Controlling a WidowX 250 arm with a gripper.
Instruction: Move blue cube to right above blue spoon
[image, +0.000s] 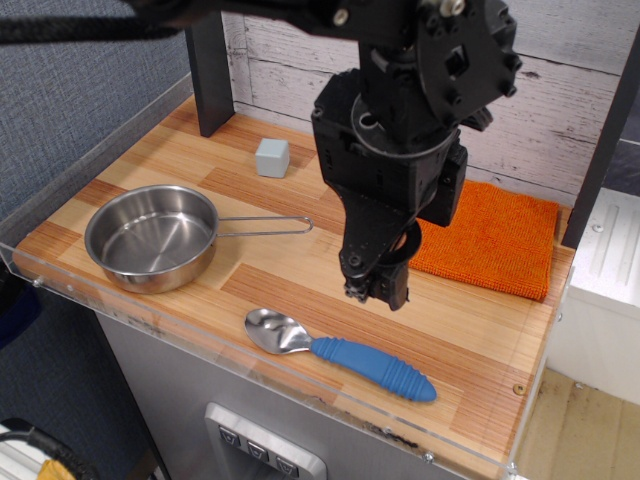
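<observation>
The blue cube (272, 157), small and pale grey-blue, rests on the wooden tabletop near the back wall, left of the arm. The blue spoon (340, 354) lies along the front edge, silver bowl to the left and ribbed blue handle to the right. My gripper (375, 287) hangs from the black arm above the middle of the table, just behind the spoon and well right and forward of the cube. Its fingertips are wide open with nothing between them.
A steel pan (152, 238) with a wire handle sits at the left. An orange cloth (495, 236) lies at the right rear. A clear acrylic rim (200, 335) borders the front and right edges. A dark post (210, 70) stands at the back left.
</observation>
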